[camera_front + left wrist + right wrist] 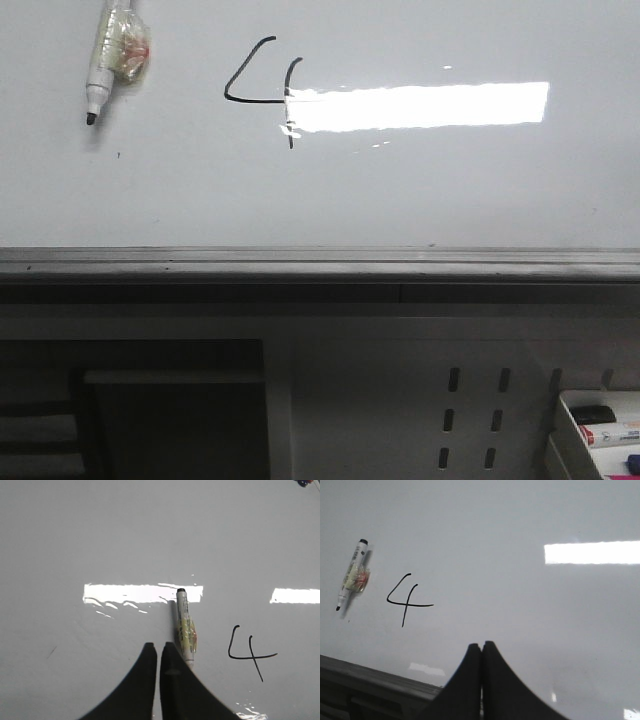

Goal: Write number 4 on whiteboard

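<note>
The whiteboard [320,190] fills most of the front view, glossy white, with its grey rail [320,262] running along the lower edge and a bright strip of reflected light [420,106] across the middle. Below the rail sits a grey perforated panel [470,420], and a tray [572,440] of spare pens shows at the bottom right corner of that view.

The number 4 [262,90] is drawn toward the upper edge of the board, left of centre, its vertical stroke touching the end of the reflection. By the look of it the figure is complete, so the writing seems done.

A marker [112,55] clings to the board near the upper left corner, tip down and well clear of the digit; it probably hangs there by a magnet under its clear wrap, parked where it cannot smear the ink.

The left gripper [159,652] has its jaws slightly apart with nothing held, the marker just beside one finger rather than between them. The right gripper [482,652] is pinched closed and empty.

Only the wrist views show the grippers at all; the front view shows neither arm. The right wrist view shows the digit free of glare.
</note>
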Robot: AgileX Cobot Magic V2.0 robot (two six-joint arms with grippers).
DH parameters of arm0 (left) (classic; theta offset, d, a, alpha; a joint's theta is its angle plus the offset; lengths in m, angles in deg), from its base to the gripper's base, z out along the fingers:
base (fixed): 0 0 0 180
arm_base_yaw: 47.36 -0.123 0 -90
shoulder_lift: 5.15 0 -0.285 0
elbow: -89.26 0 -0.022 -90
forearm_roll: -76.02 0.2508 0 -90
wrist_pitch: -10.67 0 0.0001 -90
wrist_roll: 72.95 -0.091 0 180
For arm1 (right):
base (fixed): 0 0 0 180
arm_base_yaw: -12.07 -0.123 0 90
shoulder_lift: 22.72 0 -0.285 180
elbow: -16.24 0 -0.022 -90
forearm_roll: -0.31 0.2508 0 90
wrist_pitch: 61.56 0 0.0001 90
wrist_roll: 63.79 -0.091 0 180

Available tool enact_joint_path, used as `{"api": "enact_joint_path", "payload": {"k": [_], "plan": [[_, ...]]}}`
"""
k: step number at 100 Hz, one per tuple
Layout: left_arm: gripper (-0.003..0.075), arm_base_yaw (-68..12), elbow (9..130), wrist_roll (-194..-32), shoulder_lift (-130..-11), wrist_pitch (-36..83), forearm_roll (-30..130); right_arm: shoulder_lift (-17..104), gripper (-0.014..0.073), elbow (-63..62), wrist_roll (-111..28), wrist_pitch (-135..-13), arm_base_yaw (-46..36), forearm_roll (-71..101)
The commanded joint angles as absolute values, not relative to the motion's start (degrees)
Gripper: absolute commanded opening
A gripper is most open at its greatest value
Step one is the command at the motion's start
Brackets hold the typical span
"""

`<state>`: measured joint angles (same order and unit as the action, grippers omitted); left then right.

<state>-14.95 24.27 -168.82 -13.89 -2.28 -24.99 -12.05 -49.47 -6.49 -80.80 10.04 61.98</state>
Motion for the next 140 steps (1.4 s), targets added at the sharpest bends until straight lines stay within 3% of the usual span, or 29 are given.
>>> {"api": "enact_joint_path", "payload": {"k": [1, 117, 128, 140], "plan": [[-0.002, -15.1, 25.7, -168.4, -13.4, -2.2, -24.6, -13.1, -0.0066, -49.1, -5.8, -77.6, 10.4, 64.1], [-0.002, -15.1, 25.7, -168.3, -13.3, -3.1, -24.4, -13.2, -0.0066, -49.3, -5.8, -77.5, 10.4, 64.1], [-0.002, -15.3, 25.4, -165.1, -13.3, -3.4, -17.2, -13.2, -0.0066, -49.3, -5.8, -77.5, 10.4, 64.1], [-0.002, -18.8, 23.8, -141.2, -14.7, -3.4, 7.9, -13.2, -0.0066, -49.3, -5.8, -77.5, 10.4, 64.1]]}}
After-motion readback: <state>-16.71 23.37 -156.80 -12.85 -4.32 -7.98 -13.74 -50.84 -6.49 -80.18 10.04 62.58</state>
